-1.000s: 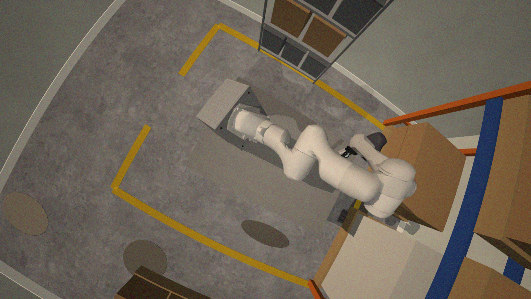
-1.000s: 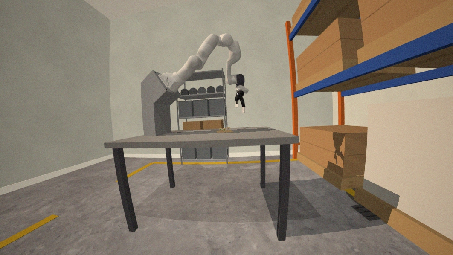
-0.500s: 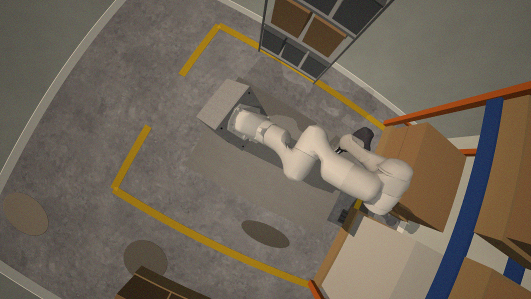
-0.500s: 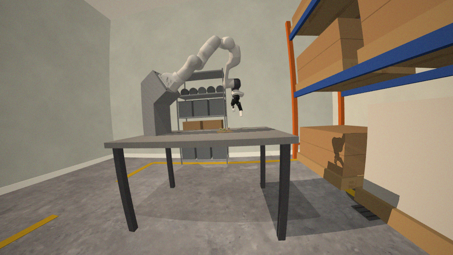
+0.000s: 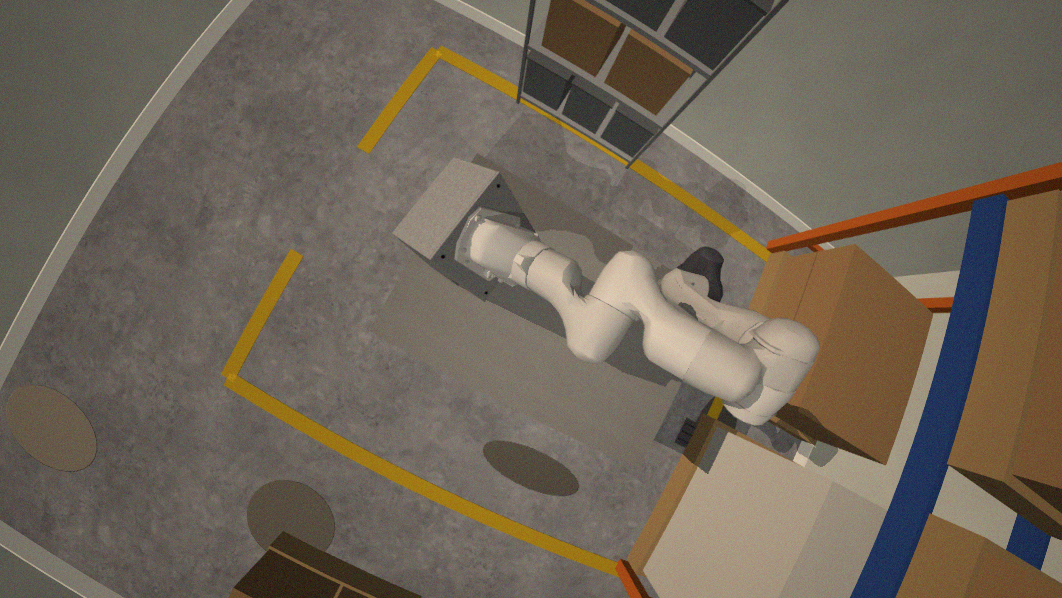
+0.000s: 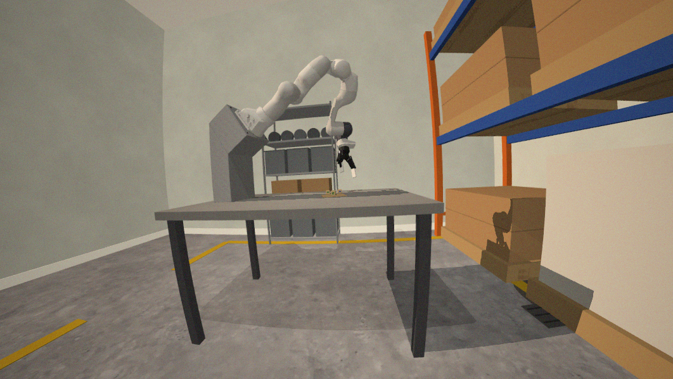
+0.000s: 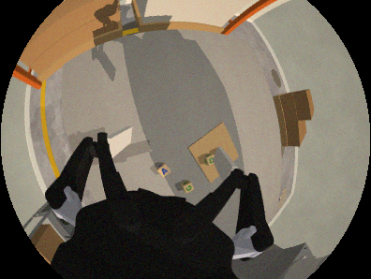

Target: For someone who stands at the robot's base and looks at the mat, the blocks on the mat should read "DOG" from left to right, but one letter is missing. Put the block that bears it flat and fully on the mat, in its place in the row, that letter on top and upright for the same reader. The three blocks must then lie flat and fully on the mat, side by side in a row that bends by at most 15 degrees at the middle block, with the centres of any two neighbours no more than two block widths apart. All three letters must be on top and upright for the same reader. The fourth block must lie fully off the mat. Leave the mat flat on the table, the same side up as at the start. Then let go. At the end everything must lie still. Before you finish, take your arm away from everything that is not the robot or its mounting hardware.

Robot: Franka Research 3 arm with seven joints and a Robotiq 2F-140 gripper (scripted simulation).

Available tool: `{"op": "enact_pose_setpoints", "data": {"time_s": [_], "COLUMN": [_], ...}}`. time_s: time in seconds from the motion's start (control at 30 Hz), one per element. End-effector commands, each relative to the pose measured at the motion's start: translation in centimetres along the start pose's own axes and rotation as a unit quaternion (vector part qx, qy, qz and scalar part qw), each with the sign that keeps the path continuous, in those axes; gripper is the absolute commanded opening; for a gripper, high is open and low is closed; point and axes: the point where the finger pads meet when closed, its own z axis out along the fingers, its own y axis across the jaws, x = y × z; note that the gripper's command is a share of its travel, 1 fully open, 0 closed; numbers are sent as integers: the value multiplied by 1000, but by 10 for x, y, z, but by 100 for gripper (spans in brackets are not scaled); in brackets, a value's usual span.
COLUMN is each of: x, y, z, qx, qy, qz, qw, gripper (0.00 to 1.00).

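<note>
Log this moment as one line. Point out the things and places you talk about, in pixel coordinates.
gripper [image 6: 348,172] [image 7: 172,144]: open, above table [image 6: 301,207] | D block [image 7: 210,160]: on mat [image 7: 224,134] | G block [image 7: 187,186], A block [image 7: 163,170]: off mat

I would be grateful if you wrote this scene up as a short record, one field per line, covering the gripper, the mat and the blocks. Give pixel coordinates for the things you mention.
gripper: open, above the table [image 6: 291,205], fingers apart, holding nothing
mat: tan, on the table
D block: on the mat [image 7: 222,136], letter up
G block: off the mat [image 7: 187,186], green letter
A block: off the mat [image 7: 163,169], blue letter
fourth block: not identifiable; a finger covers part of the mat
row: whole "DOG" not visible
</note>
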Motion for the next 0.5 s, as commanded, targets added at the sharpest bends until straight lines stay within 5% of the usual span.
{"op": "enact_pose_setpoints", "data": {"time_s": [0.0,0.47], "x": [-6,-48], "y": [0,4], "z": [5,20], "qx": [12,56], "qy": [11,14], "qz": [68,103], "qw": [998,993], "gripper": [100,100]}}
